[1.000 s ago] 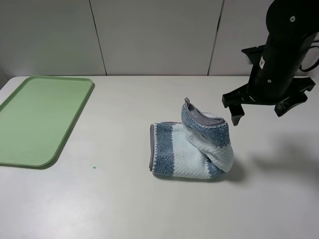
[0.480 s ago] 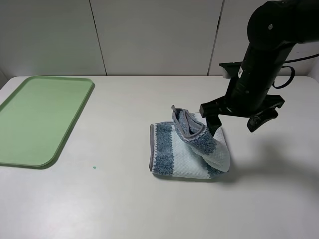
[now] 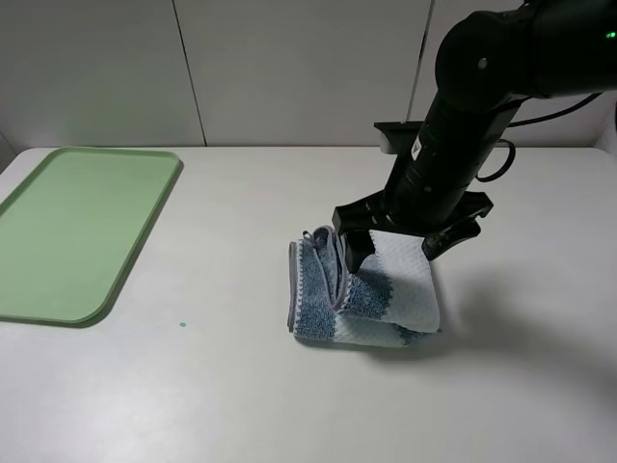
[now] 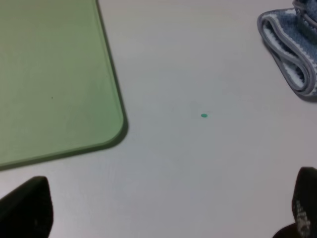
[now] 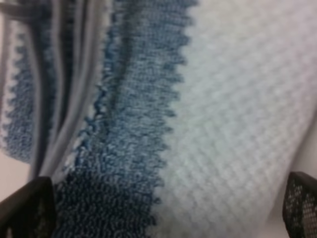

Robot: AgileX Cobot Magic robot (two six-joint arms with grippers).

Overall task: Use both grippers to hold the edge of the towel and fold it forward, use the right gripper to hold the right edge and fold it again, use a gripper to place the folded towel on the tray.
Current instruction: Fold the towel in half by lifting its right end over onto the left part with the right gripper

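Towel (image 3: 366,301), half-folded, sits directly beneath right gripper (image 3: 395,249), between its wide-spread jaws, not gripped. Left gripper (image 4: 163,210), also spread and empty, hangs well off toward tray (image 3: 58,231); right one nearer.

— Where does your high camera look from?
— From off my arms, over the six o'clock side of the table (image 3: 241,405), tilted down toward the wall (image 3: 289,68) at twelve. It takes in only part of the top, with the tray (image 3: 77,231) at nine o'clock.
— And your wrists?
— My left one looks down from some height, past my fingertips (image 4: 27,208), onto the tray's corner, a green speck (image 4: 204,115) and one end of the towel (image 4: 292,49). My right sits so near the towel that blurred cloth fills it.
— Shared?
— The towel, in all three.
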